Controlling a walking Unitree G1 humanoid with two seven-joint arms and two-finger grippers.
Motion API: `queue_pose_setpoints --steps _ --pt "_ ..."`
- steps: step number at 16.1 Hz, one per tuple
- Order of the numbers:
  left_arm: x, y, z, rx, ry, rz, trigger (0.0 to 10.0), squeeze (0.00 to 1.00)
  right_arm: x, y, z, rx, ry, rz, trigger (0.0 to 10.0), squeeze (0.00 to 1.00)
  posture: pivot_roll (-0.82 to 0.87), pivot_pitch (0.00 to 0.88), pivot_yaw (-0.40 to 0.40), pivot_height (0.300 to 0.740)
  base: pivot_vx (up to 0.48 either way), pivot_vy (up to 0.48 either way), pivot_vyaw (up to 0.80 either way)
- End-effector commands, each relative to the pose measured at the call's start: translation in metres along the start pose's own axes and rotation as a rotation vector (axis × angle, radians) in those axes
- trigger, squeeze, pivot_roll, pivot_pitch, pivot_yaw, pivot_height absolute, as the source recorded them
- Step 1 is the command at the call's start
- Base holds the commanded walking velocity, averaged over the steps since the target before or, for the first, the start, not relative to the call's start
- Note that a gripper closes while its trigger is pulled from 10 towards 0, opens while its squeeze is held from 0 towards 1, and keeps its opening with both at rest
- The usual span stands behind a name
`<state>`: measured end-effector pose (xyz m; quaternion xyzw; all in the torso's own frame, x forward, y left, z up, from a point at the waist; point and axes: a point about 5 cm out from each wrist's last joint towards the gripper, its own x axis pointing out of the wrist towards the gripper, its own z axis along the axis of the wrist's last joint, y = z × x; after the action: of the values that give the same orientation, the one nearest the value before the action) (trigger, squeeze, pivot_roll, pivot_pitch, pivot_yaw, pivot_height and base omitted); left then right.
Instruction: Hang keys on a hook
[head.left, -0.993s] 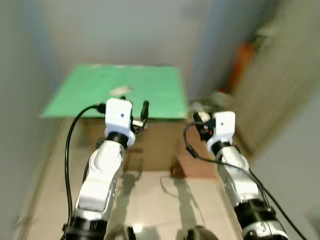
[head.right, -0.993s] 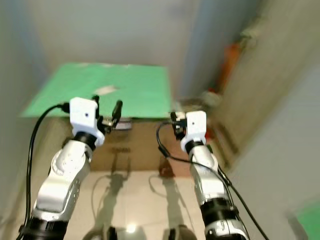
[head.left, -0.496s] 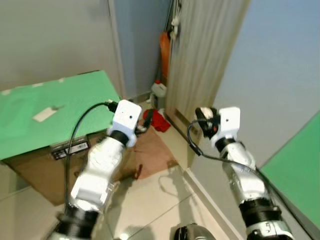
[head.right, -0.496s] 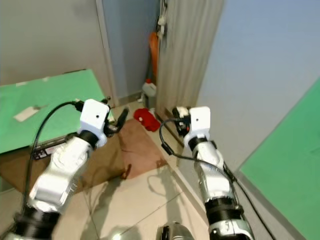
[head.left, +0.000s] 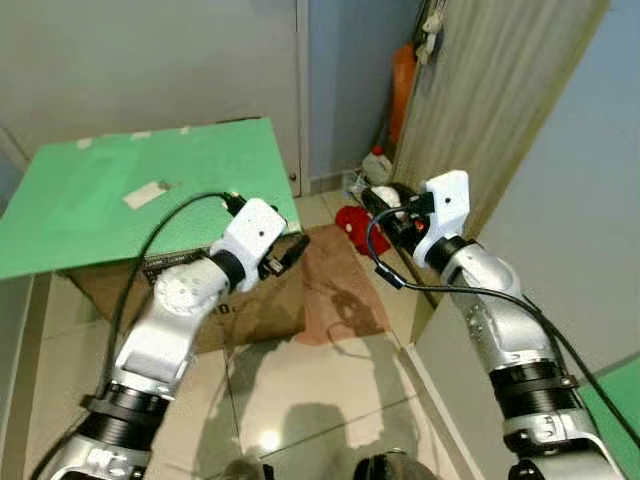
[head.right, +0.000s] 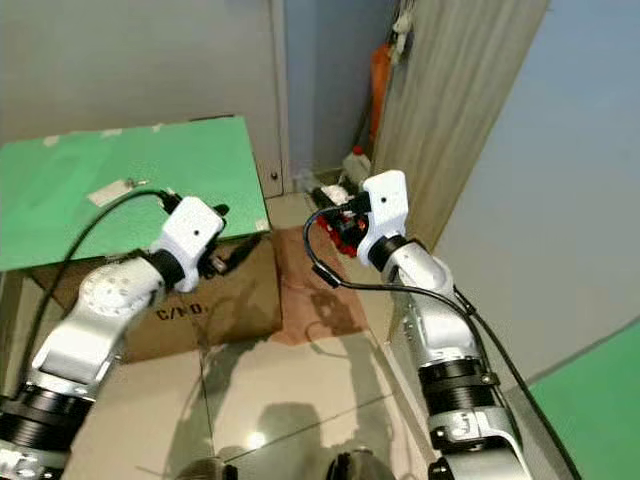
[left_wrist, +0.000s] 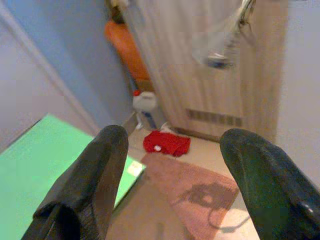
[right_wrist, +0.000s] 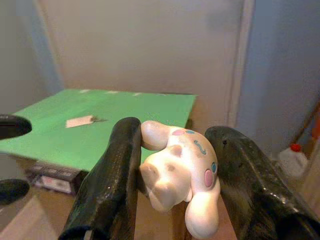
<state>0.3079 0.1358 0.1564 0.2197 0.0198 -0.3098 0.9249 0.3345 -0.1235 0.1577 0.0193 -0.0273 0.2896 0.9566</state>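
Note:
My right gripper (right_wrist: 176, 137) is shut on a white plush key charm (right_wrist: 180, 172) with pink and blue dots. In the head views that gripper (head.left: 383, 205) is raised in front of a tall wooden panel (head.left: 490, 100), above the floor. A pale thing (left_wrist: 220, 47) hangs blurred from the top of the panel; I cannot make out a hook. My left gripper (left_wrist: 172, 135) is open with nothing between its fingers. It hovers (head.left: 290, 252) beside the cardboard box (head.right: 200, 300).
A green board (head.left: 130, 200) with a white card (head.left: 148, 194) covers the box. On the floor lie a brown mat (head.left: 335, 290) and a red cloth (head.left: 352, 218). A white bottle (head.left: 375, 165) and an orange object (head.left: 402, 80) stand in the corner.
The whole picture has swung right and partly back, so the camera turned. Both arms stay raised. The right gripper now reaches further toward the corner.

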Motion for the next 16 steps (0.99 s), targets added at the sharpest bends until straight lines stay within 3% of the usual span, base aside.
queue_pose_setpoints --steps 1,4,8,11,16 --pt "-0.001 -0.005 0.009 0.037 -0.037 -0.072 10.0 0.00 0.000 -0.001 0.015 0.006 -0.031 0.056 10.0 0.00 0.07 0.000 -0.014 0.698 0.000 0.000 0.00" --pt "-0.004 -0.012 0.018 0.079 -0.057 -0.180 10.0 0.00 -0.004 -0.006 0.024 -0.018 0.002 0.159 10.0 0.00 0.07 0.000 -0.013 0.698 0.000 0.000 0.00" --pt "-0.007 -0.018 0.021 0.116 -0.057 -0.259 10.0 0.00 -0.005 -0.017 0.030 -0.072 0.029 0.164 10.0 0.00 0.06 0.000 -0.013 0.698 0.000 0.000 0.00" --pt "-0.008 -0.019 0.023 0.138 -0.064 -0.263 10.0 0.00 -0.007 -0.017 0.037 -0.079 0.027 0.195 10.0 0.00 0.07 0.000 -0.020 0.698 0.000 0.000 0.00" --pt "-0.006 -0.017 0.028 0.255 -0.063 -0.218 10.0 0.00 -0.011 -0.018 0.043 -0.115 0.045 0.254 10.0 0.00 0.07 0.000 -0.025 0.698 0.000 0.000 0.00"
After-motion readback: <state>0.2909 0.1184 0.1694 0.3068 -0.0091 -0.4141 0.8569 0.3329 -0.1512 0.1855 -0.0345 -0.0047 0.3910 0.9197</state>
